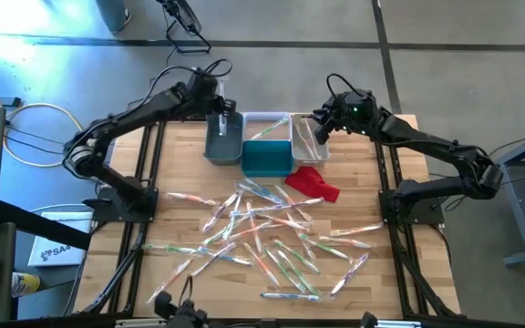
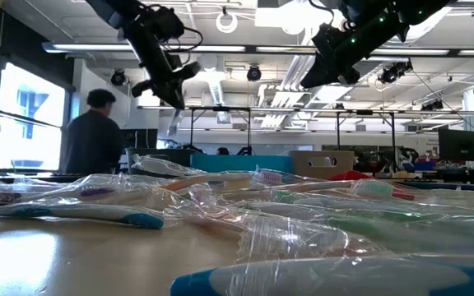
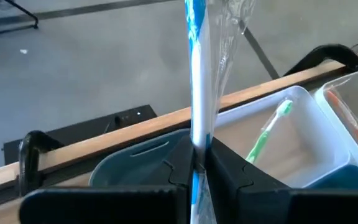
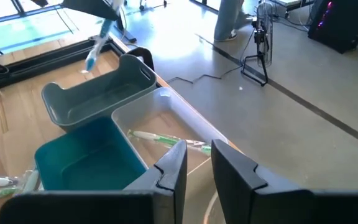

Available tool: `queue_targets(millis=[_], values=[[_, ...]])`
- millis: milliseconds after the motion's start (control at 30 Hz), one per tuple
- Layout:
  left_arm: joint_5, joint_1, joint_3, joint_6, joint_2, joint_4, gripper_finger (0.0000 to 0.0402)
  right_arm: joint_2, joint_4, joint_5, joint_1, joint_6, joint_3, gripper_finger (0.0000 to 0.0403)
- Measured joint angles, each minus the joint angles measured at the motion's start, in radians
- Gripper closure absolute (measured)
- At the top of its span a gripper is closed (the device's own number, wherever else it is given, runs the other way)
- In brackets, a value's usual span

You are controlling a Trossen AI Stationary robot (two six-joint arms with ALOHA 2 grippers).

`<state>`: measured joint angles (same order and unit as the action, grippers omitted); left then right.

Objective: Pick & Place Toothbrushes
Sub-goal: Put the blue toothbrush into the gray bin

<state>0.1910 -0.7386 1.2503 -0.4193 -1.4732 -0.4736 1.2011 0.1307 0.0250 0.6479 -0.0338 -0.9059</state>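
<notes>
My left gripper (image 1: 221, 117) hangs over the grey bin (image 1: 223, 141) at the table's far side, shut on a blue-and-white toothbrush (image 3: 197, 81) in a clear wrapper. My right gripper (image 4: 197, 169) hovers open near the clear bin (image 1: 308, 141), nothing between its fingers. A green toothbrush (image 4: 166, 139) lies on the floor of the white bin (image 1: 267, 126). Several wrapped toothbrushes (image 1: 262, 232) lie scattered flat on the wooden table (image 1: 399, 273). My left gripper pinches the toothbrush's white handle part (image 3: 199, 140) between its two fingers (image 3: 225, 165), wrapper and all. The fingers slant down from the table's left. The brush is lifted clear and hangs slanted below the gripper, its blue end (image 4: 92, 59) over the grey bin.
A teal bin (image 1: 267, 159) stands just in front of the white one, and a red cloth (image 1: 315, 182) lies beside it. The clear bin holds an orange toothbrush (image 3: 347, 118). A person (image 2: 93, 136) stands in the room beyond the table.
</notes>
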Motion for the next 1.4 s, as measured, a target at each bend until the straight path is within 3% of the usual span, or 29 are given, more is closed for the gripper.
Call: queue_targets(millis=[700,1400], values=[[-0.138,-0.010,0.000,0.012,-0.148,-0.140,0.0377,0.000,0.001,0.000,0.000,0.003,0.000,0.0336],[-0.132,0.052,-0.001,0.082,-0.265,-0.209,0.0377,0.000,0.013,0.000,0.000,0.003,0.000,0.0336]])
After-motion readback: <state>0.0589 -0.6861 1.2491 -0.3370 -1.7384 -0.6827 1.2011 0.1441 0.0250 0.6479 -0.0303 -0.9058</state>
